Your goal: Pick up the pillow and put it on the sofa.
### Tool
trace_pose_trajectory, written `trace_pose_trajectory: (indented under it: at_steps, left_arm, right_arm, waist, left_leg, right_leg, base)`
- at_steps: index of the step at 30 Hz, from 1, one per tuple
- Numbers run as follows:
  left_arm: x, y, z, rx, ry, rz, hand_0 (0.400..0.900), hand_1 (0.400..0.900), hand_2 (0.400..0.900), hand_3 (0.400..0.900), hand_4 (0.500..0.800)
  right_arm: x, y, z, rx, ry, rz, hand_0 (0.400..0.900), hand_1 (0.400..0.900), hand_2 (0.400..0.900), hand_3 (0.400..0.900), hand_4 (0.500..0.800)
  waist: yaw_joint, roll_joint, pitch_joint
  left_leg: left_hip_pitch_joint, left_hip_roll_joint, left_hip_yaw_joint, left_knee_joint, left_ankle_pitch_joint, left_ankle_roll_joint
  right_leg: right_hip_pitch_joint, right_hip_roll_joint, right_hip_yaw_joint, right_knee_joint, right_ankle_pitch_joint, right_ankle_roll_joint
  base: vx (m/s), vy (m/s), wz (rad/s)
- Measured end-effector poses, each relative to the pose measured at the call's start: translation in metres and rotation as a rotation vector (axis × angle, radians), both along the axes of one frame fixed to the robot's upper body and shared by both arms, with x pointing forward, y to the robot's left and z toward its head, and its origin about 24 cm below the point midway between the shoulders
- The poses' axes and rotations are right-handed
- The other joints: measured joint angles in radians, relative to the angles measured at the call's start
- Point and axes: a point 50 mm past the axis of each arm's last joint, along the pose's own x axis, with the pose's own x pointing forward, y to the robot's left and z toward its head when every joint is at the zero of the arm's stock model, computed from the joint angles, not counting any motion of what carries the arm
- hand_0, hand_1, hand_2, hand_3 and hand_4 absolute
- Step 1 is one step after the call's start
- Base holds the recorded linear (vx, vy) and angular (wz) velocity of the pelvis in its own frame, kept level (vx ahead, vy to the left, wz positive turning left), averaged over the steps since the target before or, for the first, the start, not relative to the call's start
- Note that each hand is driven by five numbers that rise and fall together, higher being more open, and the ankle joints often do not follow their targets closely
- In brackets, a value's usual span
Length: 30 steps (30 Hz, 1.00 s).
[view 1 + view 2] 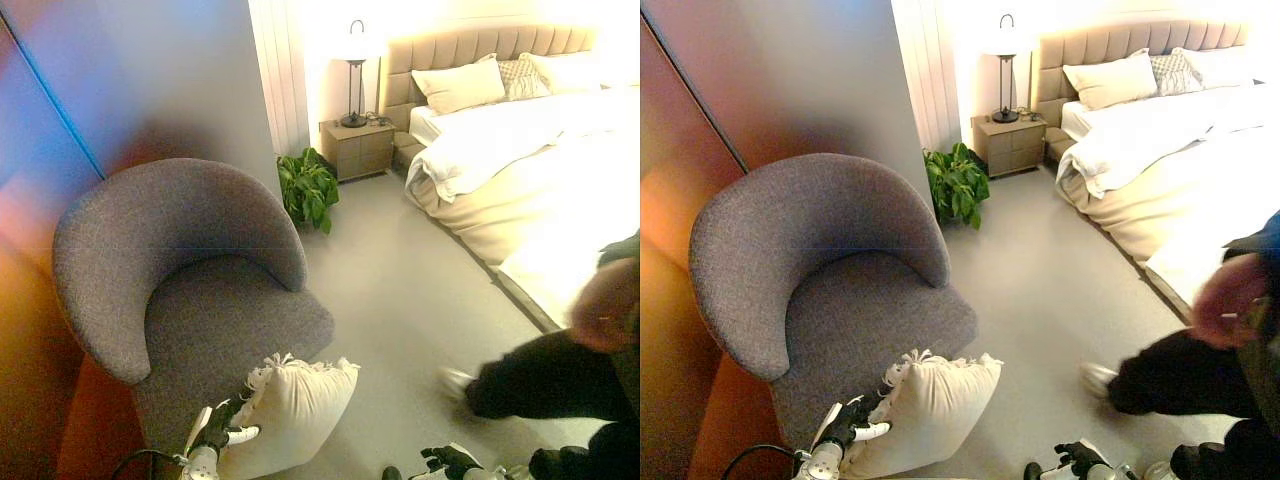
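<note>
Pillow sits against the front edge of the grey sofa, left hand open at its fringed left side. Looks soft and light, so it'll sag; I'd grab deeper into the body. Right hand hangs low, fingers open on nothing.

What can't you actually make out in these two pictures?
- Right hand: cut off by the bottom edge in both views, its fingers unclear.
- Cream pillow: its lower edge runs off the frame; the left hand covers its left side.
- Person: blurred, cropped at the right edge.
</note>
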Motion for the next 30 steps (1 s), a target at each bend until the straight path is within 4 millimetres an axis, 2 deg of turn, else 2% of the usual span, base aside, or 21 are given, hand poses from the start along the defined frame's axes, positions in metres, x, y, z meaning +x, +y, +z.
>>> trace_pose_trajectory:
  at_steps: [10, 21, 24, 27, 30]
  left_arm:
    - [0.000, 0.000, 0.000, 0.004, -0.002, 0.001, 0.900, 0.900, 0.900, 0.900, 0.800]
    - [0.000, 0.002, 0.001, 0.083, -0.013, 0.006, 0.900, 0.900, 0.900, 0.900, 0.800]
    - [0.003, 0.000, 0.001, 0.087, -0.016, -0.005, 0.900, 0.900, 0.900, 0.900, 0.800]
    - [0.017, -0.001, 0.007, 0.087, -0.051, -0.009, 0.900, 0.900, 0.900, 0.900, 0.800]
    - [0.033, -0.002, 0.013, 0.091, -0.087, -0.015, 0.900, 0.900, 0.900, 0.900, 0.800]
  right_arm:
    - [0.000, 0.000, 0.000, 0.000, 0.000, -0.001, 0.900, 0.900, 0.900, 0.900, 0.800]
    - [0.001, -0.001, 0.001, -0.001, -0.005, -0.004, 0.900, 0.900, 0.900, 0.900, 0.800]
    - [0.011, -0.001, 0.003, -0.004, -0.028, -0.001, 0.900, 0.900, 0.900, 0.900, 0.800]
    - [0.025, -0.001, 0.007, -0.006, -0.069, -0.008, 0.900, 0.900, 0.900, 0.900, 0.800]
    - [0.042, 0.001, 0.013, -0.013, -0.115, 0.001, 0.900, 0.900, 0.900, 0.900, 0.800]
  waist:
    - [0.000, 0.000, 0.000]
    - [-0.002, 0.006, 0.005]
    - [-0.003, 0.009, 0.027]
    - [-0.005, 0.012, 0.075]
    - [-0.026, 0.016, 0.122]
  left_leg:
    - [0.000, 0.000, 0.000, 0.000, 0.000, 0.000]
    - [-0.019, -0.001, 0.004, 0.001, 0.000, 0.000]
    - [-0.042, -0.005, 0.017, 0.010, 0.001, 0.000]
    - [-0.065, -0.010, 0.023, 0.016, 0.005, 0.003]
    - [-0.078, -0.012, 0.026, 0.016, 0.006, 0.003]
  right_leg:
    - [0.000, 0.000, 0.000, 0.000, 0.000, 0.000]
    - [-0.022, 0.000, 0.005, 0.001, 0.000, 0.000]
    - [-0.052, -0.001, 0.020, 0.002, 0.006, 0.002]
    - [-0.083, -0.004, 0.029, 0.005, 0.020, 0.004]
    - [-0.099, -0.005, 0.033, 0.005, 0.025, 0.002]
  base:
    - [0.00, 0.000, 0.00]
    - [-0.03, 0.009, -0.03]
    - [-0.14, 0.014, -0.10]
    - [-0.11, 0.013, -0.09]
    - [-0.08, 0.011, -0.06]
